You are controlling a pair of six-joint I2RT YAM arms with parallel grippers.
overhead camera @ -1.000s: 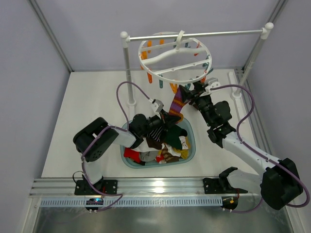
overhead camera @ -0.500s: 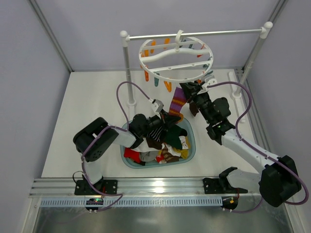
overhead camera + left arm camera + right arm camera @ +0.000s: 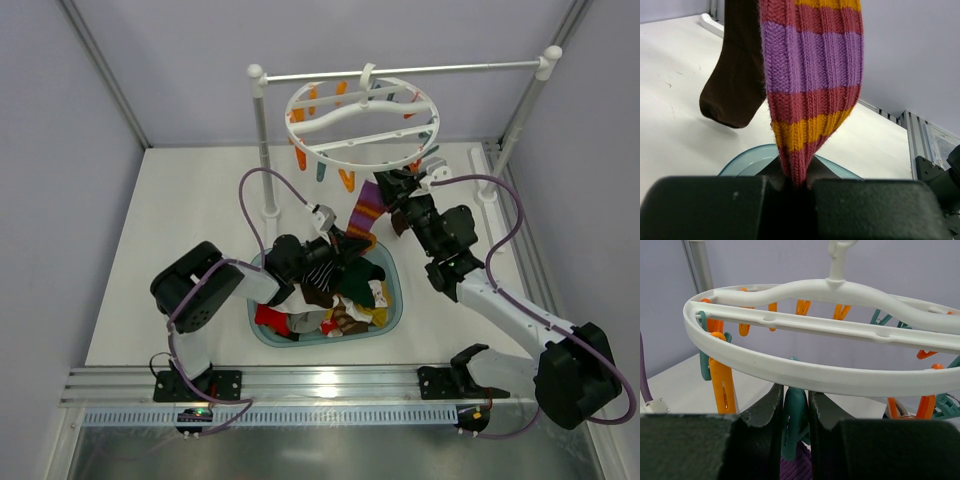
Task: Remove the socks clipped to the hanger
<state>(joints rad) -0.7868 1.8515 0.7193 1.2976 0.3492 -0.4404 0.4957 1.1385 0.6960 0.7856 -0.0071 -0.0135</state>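
Two matching arms on show. The left arm (image 3: 200, 285) is all chunky black rounded joint housings joined by white links. The right arm (image 3: 505, 305) is the same, with black motor drums and a long white shell. A thin purple cable (image 3: 244, 195) loops off each, ending in a small white plug (image 3: 323, 213). Black brackets (image 3: 470, 378) bolt them down. Up close, the left pincer (image 3: 795, 182) is matte black and blocky. The right pincer (image 3: 796, 412) has dark fingers (image 3: 765, 412) with curved tips.

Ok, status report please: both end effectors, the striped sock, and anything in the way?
Left end effector shut on striped sock, low end. Right end effector pinching teal clip under hanger rim. Brown sock hangs close by.
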